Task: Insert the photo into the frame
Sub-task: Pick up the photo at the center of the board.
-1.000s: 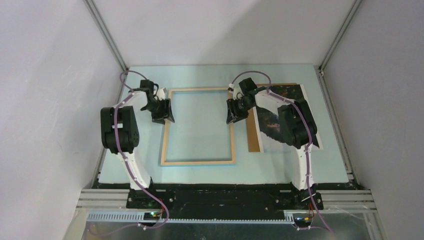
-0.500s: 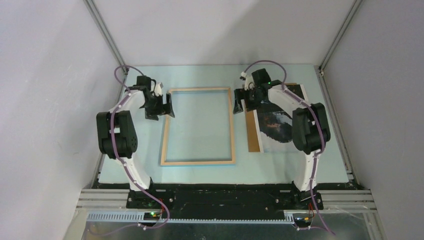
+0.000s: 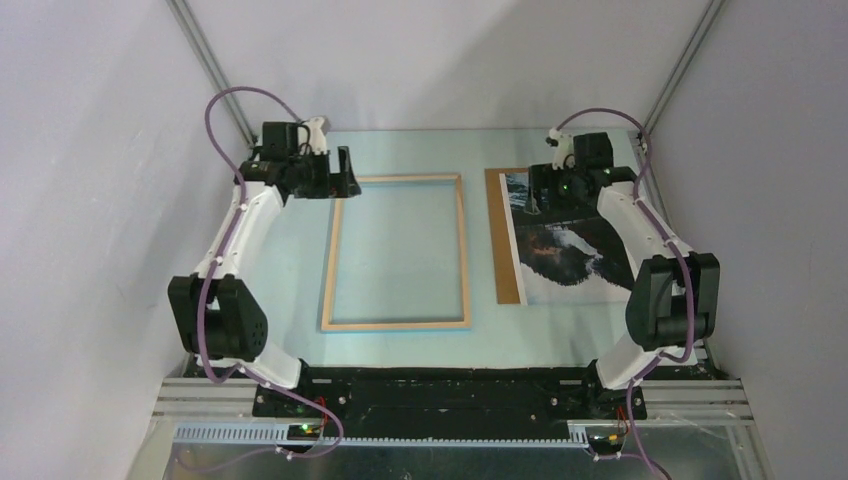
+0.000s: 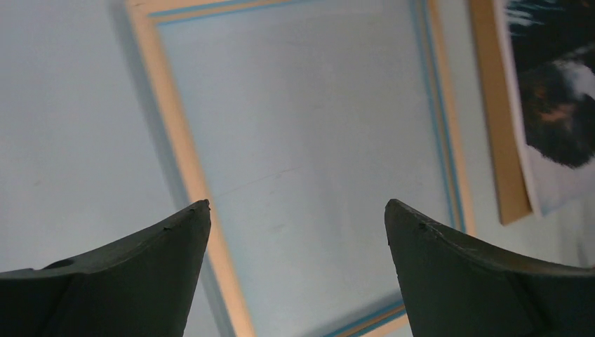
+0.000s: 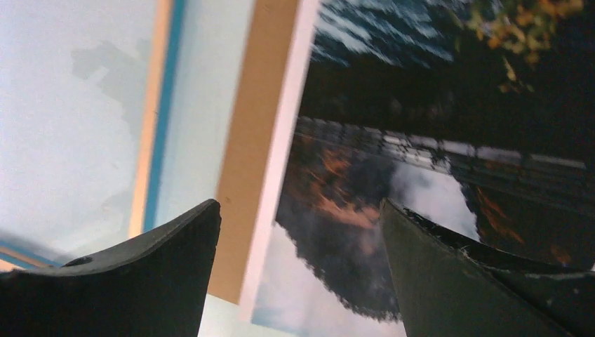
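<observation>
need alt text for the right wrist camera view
The right pincer hangs open above the dark landscape photo, which lies on a brown backing board. At the picture's left, one pale wood side of the frame, blue along its edge, lies on the table.

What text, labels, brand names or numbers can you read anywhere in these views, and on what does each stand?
No readable text in any view.
thin rectangular landscape photo: picture only, no caption or writing visible.
large rectangular pale wood frame: no label or stamp visible.
plain brown backing board: blank.
</observation>
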